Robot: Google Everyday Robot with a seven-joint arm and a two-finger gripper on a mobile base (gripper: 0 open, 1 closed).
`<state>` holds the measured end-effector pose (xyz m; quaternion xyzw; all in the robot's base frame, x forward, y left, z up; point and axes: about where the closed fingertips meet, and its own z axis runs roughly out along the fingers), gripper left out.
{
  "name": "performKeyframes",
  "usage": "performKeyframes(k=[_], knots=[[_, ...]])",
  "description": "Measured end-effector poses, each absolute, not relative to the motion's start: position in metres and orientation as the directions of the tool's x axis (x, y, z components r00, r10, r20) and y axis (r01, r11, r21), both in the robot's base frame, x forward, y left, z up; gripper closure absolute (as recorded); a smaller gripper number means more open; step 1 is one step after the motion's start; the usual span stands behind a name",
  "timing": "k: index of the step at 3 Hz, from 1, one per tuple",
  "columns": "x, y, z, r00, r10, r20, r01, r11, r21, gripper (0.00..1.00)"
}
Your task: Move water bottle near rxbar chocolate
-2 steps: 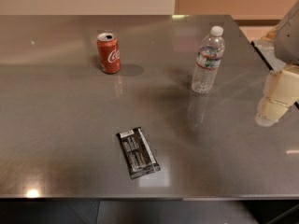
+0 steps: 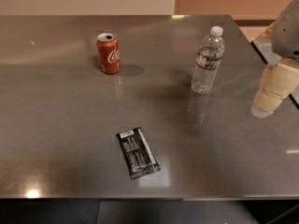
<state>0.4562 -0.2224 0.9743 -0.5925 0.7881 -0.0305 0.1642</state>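
Note:
The water bottle stands upright on the far right part of the steel table. It is clear and ribbed, with a white cap and a white label with a red band. The rxbar chocolate lies flat in its black wrapper near the front middle of the table, well apart from the bottle. My gripper, cream coloured, hangs at the right edge of the view, to the right of the bottle and a little nearer, not touching it.
A red soda can stands upright at the back left. The table's right edge runs close behind the gripper. A wall lies behind the table.
The gripper has shifted slightly. The bottle, bar and can have not moved.

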Motion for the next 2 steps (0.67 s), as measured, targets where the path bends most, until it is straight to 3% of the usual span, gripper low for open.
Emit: performKeyframes(k=[2], knots=[[0.518,-0.242,0.965,-0.315,-0.901,-0.299,-0.882,0.394,-0.258,0.0]])
